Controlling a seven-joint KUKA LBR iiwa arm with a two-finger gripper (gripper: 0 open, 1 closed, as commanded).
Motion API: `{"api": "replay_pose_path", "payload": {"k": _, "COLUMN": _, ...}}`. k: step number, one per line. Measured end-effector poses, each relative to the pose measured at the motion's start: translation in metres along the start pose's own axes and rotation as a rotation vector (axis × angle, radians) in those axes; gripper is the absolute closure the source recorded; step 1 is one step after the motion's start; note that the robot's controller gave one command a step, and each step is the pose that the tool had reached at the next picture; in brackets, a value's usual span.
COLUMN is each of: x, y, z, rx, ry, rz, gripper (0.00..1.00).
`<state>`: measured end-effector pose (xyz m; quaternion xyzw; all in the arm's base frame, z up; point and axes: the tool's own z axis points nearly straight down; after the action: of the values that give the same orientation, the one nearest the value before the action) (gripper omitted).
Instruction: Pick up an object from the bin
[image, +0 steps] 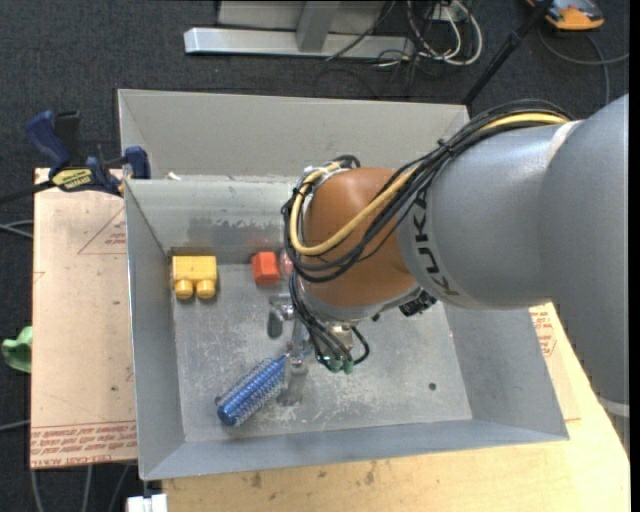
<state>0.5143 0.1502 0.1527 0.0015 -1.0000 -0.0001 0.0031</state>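
The blue ribbed cylinder (252, 390) lies slantwise on the bin floor at about 7 o'clock, one end low toward the front wall, the other rising toward 2 o'clock. That upper end meets the gripper (296, 378), which stands right at it. The wrist's hardware crowds the spot, so I cannot tell whether the gripper is released or clenched, nor whether it is touching the cylinder or just beside it.

The rounded orange cover (350, 240) and the looped cables (325, 215) above it hide much of the floor's middle and back.

Three loose things can be counted. Besides the cylinder there is one yellow block (194, 277) with two round studs, at 10 o'clock of the floor. One small orange block (264, 267) sits at about 11 o'clock from the gripper, its right side cut off by the cover. The two blocks are near each other and well apart from the cylinder.

The bin (400, 390) is grey metal with sloping walls, its floor scuffed and speckled pale. Around it lies a dark floor (60, 60) with cords trailing at 12 o'clock.
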Motion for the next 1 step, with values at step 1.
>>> {"api": "replay_pose_path", "payload": {"k": 1, "x": -0.0137, "y": 0.0113, "z": 0.0843, "rx": 0.0, "ry": -0.003, "rz": -0.27, "gripper": 0.0}}
